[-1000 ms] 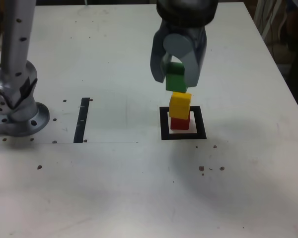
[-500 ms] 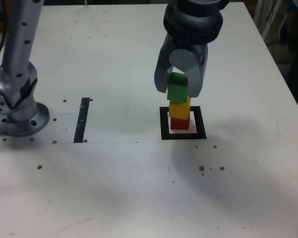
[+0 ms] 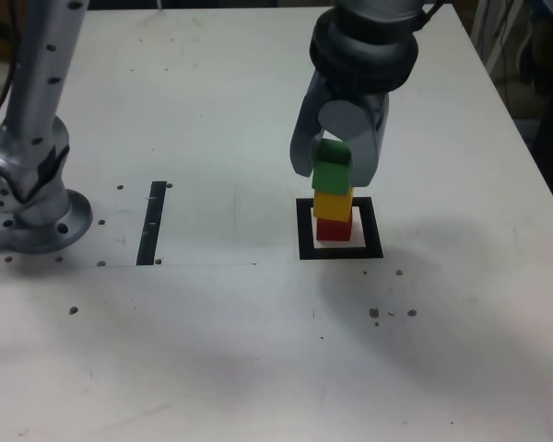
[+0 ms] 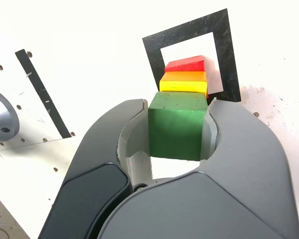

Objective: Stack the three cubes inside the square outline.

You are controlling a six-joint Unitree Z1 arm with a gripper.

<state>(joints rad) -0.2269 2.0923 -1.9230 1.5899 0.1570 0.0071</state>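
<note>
While the gripper [image 4: 182,127] is pinching the green cube [image 4: 178,124] by two opposite side faces, that block is sitting on or just above the yellow cube [image 3: 334,203]; contact cannot be confirmed from either view. Beyond it, the yellow cube is resting on the red cube [image 3: 334,227], which is standing inside the square outline [image 3: 304,228] on the white table [image 3: 258,350]. Farther off, toward the exterior view's left, a narrow black strip [image 3: 153,221] is lying beside the arm's base [image 3: 32,212]. Judging by their matte, sharp-edged faces, these blocks are probably light and rigid, so flat side faces are offering the safest hold, though a thin tower is likely tipping easily under any sideways nudge.
</note>
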